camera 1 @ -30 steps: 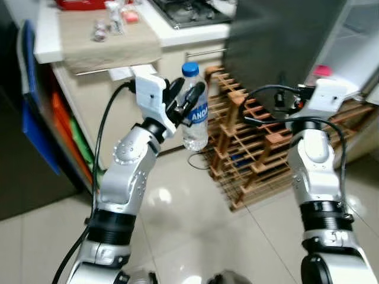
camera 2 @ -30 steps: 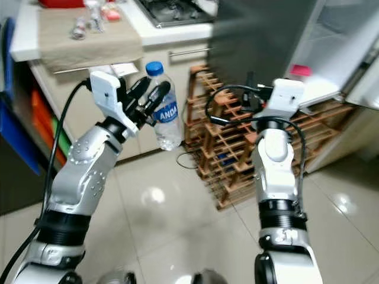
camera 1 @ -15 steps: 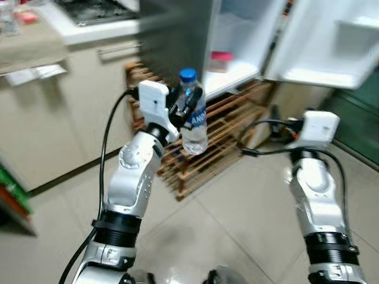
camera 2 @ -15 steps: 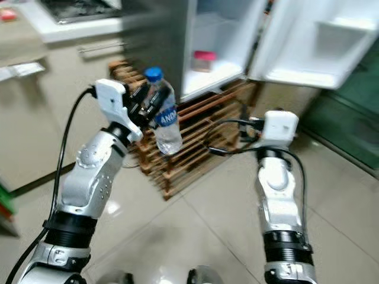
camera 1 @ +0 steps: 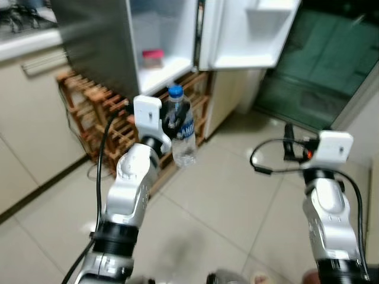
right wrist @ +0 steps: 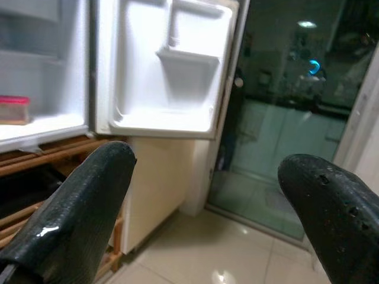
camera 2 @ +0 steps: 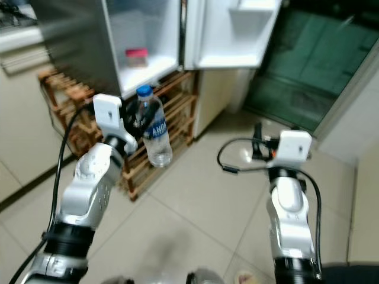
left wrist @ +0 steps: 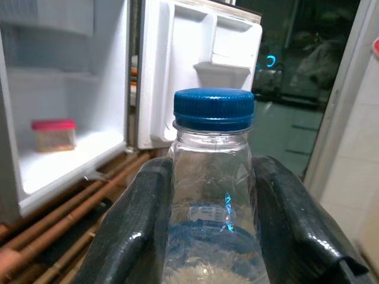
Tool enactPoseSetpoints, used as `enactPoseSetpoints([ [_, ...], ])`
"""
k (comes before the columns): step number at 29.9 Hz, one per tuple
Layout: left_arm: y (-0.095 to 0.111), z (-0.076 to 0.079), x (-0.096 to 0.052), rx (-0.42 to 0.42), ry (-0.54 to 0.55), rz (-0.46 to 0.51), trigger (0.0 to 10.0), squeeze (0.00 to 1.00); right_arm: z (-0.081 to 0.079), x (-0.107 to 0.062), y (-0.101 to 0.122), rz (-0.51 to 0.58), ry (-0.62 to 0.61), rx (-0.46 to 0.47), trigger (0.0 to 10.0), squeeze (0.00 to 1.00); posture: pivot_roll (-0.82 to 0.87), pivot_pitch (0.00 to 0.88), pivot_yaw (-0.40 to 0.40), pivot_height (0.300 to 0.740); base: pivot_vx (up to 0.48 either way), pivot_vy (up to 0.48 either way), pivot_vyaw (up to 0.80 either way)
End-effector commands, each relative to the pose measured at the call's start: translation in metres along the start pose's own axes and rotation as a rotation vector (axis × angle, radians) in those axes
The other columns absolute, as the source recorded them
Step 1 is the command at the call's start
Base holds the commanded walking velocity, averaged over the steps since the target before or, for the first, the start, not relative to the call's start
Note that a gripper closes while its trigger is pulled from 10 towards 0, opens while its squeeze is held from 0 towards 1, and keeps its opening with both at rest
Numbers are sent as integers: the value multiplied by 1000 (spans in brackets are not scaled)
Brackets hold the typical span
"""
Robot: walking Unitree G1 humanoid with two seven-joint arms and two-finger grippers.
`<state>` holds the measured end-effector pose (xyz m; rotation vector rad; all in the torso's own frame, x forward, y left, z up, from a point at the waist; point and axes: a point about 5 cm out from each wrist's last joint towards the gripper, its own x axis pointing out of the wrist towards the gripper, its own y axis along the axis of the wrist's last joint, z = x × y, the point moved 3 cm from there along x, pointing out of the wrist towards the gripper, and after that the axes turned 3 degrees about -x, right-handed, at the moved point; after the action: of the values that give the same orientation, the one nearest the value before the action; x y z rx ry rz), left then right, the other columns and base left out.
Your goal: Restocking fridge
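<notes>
- The floor (camera 1: pixel 225 195) is laid with large pale glossy tiles with thin dark joints, and light glints off them.
- A cream kitchen cabinet (camera 1: pixel 35 112) with a metal bar handle stands under a pale worktop (camera 1: pixel 26 44); part of a hob sits at the worktop's far edge.
- A wooden slatted rack (camera 1: pixel 98 118) stands on the floor against the cabinet, running on beneath the fridge.
- The grey-sided fridge (camera 1: pixel 95 47) has its white door (camera 1: pixel 249 35) swung wide open, showing moulded door shelves.
- Beyond the door is a dark glass panel (camera 1: pixel 314 59) with greenish reflections.
- A pale wall (camera 1: pixel 370 124) borders the glass.
</notes>
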<state>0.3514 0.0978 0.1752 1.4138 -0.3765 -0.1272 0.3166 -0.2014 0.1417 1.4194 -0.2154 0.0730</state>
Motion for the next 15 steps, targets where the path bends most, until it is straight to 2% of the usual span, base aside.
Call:
enactPoseSetpoints([
  [1,15,4,1,47,-11,70,10000,0,3,3,5,14,-8,-7,10000,0,-106,0,-30,711,0,0,0],
  [3,18,8,0,94,-38,82,10000,0,0,2,3,8,-7,-3,10000,0,-102,0,-30,711,0,0,0],
  [7,23,15,-1,71,-93,90,10000,0,-1,1,2,3,-2,-1,10000,0,-95,0,-26,711,0,0,0],
  [9,25,18,-2,60,-111,104,10000,0,-1,1,2,2,-1,-1,10000,0,-95,0,-26,711,274,0,0],
  [15,24,19,-4,57,-118,100,10000,0,-2,-1,0,-6,-9,-1,10000,0,-98,0,-17,711,480,0,0],
])
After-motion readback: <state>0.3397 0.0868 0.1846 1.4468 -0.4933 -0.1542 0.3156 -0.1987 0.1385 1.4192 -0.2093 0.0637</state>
